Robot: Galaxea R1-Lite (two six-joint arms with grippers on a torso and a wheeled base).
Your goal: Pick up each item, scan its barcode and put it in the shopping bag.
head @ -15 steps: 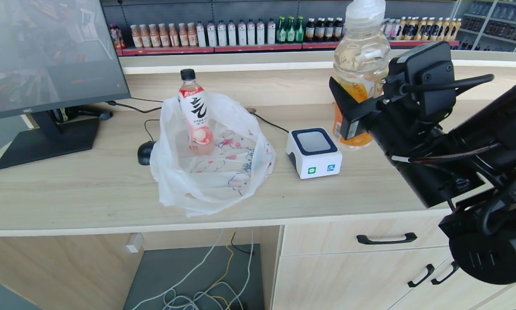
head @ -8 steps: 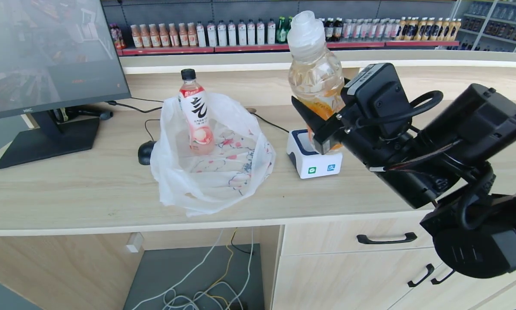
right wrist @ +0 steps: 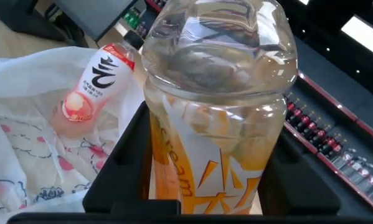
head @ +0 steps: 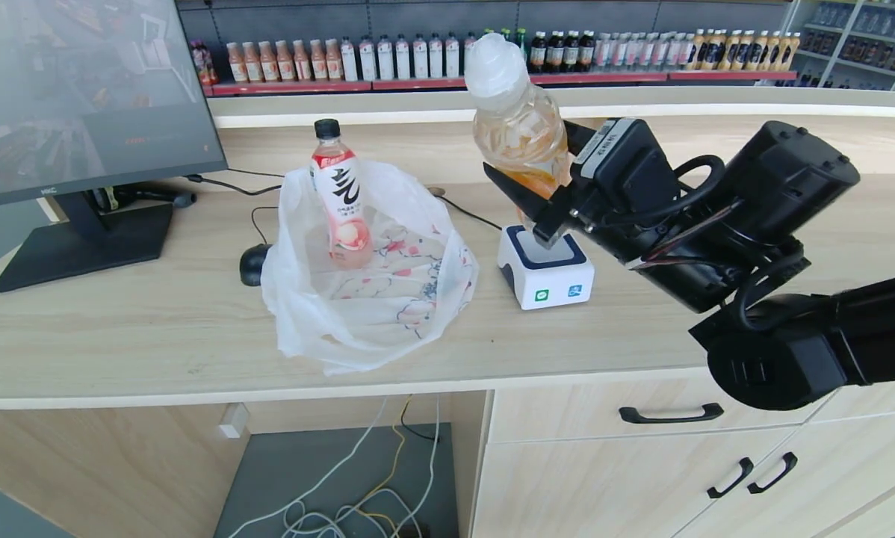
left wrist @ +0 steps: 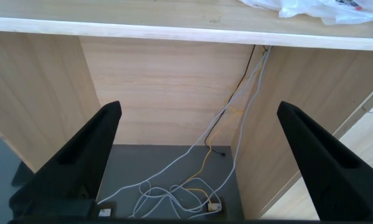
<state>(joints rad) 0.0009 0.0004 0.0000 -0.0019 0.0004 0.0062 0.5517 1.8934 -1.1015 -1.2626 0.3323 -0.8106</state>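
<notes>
Orange-labelled drink bottle (head: 518, 127) clamped at its lower half between the fingers of the right gripper (head: 524, 200), up in the air above the white scanner (head: 544, 265) on the pale wooden bench (head: 119, 321). Tilted, with the white cap leaning toward the robot's left. Has come in from the right over the last second: first well to the right of the scanner and close to upright, then above its dark window, now over its far left corner and nearer the shopping bag (head: 373, 299). Leans further than half a second ago. Clear of both scanner and bag.

Inside the white bag, upright as before: pink-labelled bottle (head: 341, 202) with a black cap. From the right wrist, seen past the held bottle, with the bag's printed lining around it.

Bag, scanner, black mouse (head: 252, 265) and monitor (head: 81, 90) all where they were.

Left gripper (left wrist: 198, 106) in front of the bench, at about the height of its top, fingers wide apart, with cables (left wrist: 186, 186) on the floor beyond.
</notes>
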